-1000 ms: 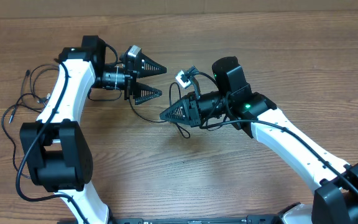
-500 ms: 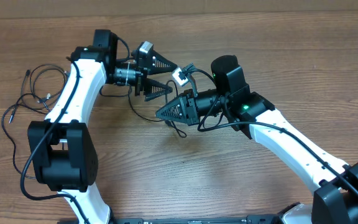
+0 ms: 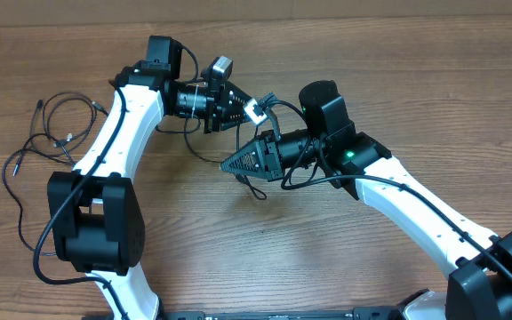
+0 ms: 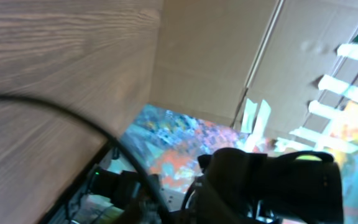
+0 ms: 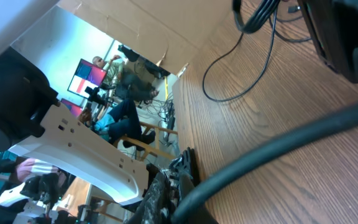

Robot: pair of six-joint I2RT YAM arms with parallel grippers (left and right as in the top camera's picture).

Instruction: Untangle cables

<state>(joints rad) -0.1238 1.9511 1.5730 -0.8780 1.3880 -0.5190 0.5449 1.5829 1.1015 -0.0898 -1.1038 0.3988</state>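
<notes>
The cables are thin black cords. One loose bunch lies on the table at the far left. A second tangle hangs between the two arms at the centre, with my right wrist camera at its top. My left gripper reaches in from the left, its fingers drawn together on the cord right beside that camera. My right gripper points left just below it, shut on a cord whose loop droops to the table. In the right wrist view this cord runs out from the shut fingers. The left wrist view is blurred, with a cord leading down to the jaws.
A cardboard wall borders the wooden table at the back. The left arm's base stands front left, and the right arm stretches in from the front right. Thicker black arm cables run along both arms.
The left gripper has swung right and back toward the right wrist camera, and its wide-open fingers have come together there. The right gripper has stayed shut and shifted slightly left.
</notes>
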